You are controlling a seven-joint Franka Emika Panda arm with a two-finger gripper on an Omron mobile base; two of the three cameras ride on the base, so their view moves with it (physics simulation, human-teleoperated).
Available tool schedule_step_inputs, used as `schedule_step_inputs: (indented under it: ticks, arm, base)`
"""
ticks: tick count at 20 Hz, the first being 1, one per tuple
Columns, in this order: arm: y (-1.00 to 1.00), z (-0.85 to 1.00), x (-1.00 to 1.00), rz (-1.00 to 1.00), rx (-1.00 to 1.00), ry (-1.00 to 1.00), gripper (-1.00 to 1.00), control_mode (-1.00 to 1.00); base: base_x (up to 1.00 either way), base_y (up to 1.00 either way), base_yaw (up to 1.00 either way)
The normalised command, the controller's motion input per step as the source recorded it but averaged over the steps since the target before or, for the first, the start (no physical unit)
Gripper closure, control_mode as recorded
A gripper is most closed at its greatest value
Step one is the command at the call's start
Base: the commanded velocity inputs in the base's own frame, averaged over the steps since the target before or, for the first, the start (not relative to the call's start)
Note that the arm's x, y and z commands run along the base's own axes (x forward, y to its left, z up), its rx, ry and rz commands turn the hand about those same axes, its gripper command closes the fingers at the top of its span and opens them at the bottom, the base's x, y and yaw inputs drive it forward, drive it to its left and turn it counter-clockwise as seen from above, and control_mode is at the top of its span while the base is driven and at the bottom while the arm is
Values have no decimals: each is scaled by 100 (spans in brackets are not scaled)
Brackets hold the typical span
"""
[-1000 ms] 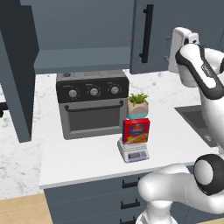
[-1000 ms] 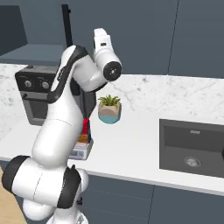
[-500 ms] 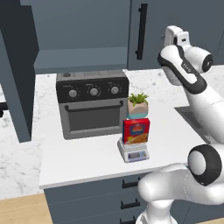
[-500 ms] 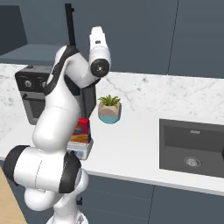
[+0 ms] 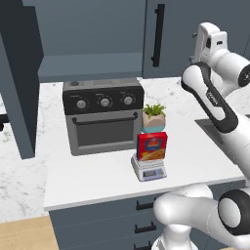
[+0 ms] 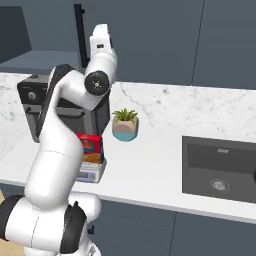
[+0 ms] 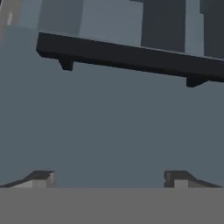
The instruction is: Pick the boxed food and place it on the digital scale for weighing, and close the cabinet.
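Note:
The boxed food (image 5: 152, 146), red with a yellow-orange picture, stands upright on the digital scale (image 5: 149, 169) near the counter's front edge; it also shows as the boxed food (image 6: 90, 148) on the scale (image 6: 93, 172). The cabinet's left door (image 5: 19, 83) hangs swung open, showing a bare shelf (image 5: 88, 66). Its right door (image 5: 185, 29) is shut, with a long black handle (image 5: 157, 34). My hand (image 5: 209, 38) is raised in front of that right door. My gripper (image 7: 109, 178) is open and holds nothing, facing the door with the handle (image 7: 131, 57) crossing above the fingertips (image 7: 41, 177).
A dark countertop oven (image 5: 102, 114) sits behind the scale, with a small potted plant (image 5: 154, 117) beside it. A sink (image 6: 220, 167) is sunk into the counter at the right. Drawers with short handles (image 5: 146, 205) run below the counter edge.
My arm has shifted its pose, drawing the hand a little back from the right cabinet door and its handle. The box stays on the scale. The gripper stays open.

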Motion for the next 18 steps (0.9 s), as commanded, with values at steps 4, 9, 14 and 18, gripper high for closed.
schedule_step_inputs:
  ticks: [4, 9, 14, 18]
  arm:
    - [0, 64, -100, 0, 0, 30, -100, -100]
    - [16, 2, -100, -1, 0, 25, -100, -100]
    - [41, -52, -100, -10, 9, -6, -100, -100]
    - [44, -57, -100, -16, 4, -33, -100, -100]
  base:
    - [0, 0, 0]
    - [0, 0, 0]
    - [0, 0, 0]
    - [0, 0, 0]
